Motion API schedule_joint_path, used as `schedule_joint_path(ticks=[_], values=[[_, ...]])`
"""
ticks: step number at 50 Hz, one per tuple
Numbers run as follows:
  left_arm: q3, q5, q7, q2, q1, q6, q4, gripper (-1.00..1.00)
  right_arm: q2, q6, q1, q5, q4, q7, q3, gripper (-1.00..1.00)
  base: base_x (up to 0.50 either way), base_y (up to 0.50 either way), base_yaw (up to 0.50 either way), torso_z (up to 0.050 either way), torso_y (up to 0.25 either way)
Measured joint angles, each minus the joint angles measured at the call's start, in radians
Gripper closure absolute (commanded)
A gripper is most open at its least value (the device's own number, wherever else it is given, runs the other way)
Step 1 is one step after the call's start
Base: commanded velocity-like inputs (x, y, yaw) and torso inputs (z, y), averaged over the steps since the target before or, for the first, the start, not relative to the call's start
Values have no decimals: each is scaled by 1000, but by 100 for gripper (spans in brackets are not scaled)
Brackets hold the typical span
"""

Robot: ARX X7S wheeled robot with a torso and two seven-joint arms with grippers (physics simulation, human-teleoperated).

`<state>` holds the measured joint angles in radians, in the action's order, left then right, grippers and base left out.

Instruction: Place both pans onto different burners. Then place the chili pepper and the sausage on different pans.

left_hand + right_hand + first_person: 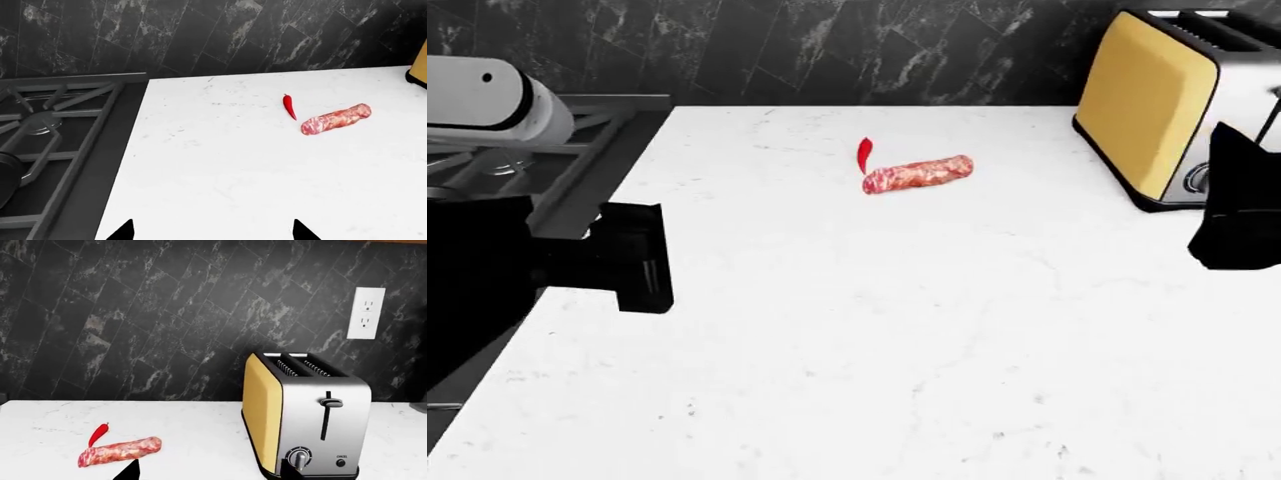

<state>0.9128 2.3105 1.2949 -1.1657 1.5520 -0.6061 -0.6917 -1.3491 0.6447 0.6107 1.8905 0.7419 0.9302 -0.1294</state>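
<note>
The chili pepper (864,153) and the sausage (917,174) lie close together on the white counter (868,330), the pepper just behind the sausage's left end. Both also show in the left wrist view, pepper (289,106) and sausage (335,119), and in the right wrist view, pepper (99,434) and sausage (120,451). My left gripper (213,235) is open and empty over the counter beside the stove, well short of the food. My right gripper (210,475) is open and empty, between the sausage and the toaster. One burner (40,122) shows under its grate. A dark rounded edge (8,175) may be a pan; otherwise the pans are out of view.
The dark stove (601,125) borders the counter's left side. A yellow and steel toaster (1168,100) stands at the back right, close to my right arm (1234,200). A black marble wall with a white outlet (365,312) runs behind.
</note>
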Motion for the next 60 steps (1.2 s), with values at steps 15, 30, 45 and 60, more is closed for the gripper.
schedule_joint_path(ticks=[15,30,45,60], values=[[-3,-3,0,-5,0,2,0,-100,22,43,141,-2,-10,21,110,-100,233,0,0,0,0],[-6,2,7,-1,15,-6,7,-100,51,89,270,14,-29,46,197,-100,500,0,0,0,1],[-6,13,17,3,31,-18,13,-100,79,129,350,27,-38,66,250,-100,468,0,0,0,1],[-11,13,25,18,54,-24,29,-100,257,341,764,128,-184,237,493,-100,9,0,0,0,0]])
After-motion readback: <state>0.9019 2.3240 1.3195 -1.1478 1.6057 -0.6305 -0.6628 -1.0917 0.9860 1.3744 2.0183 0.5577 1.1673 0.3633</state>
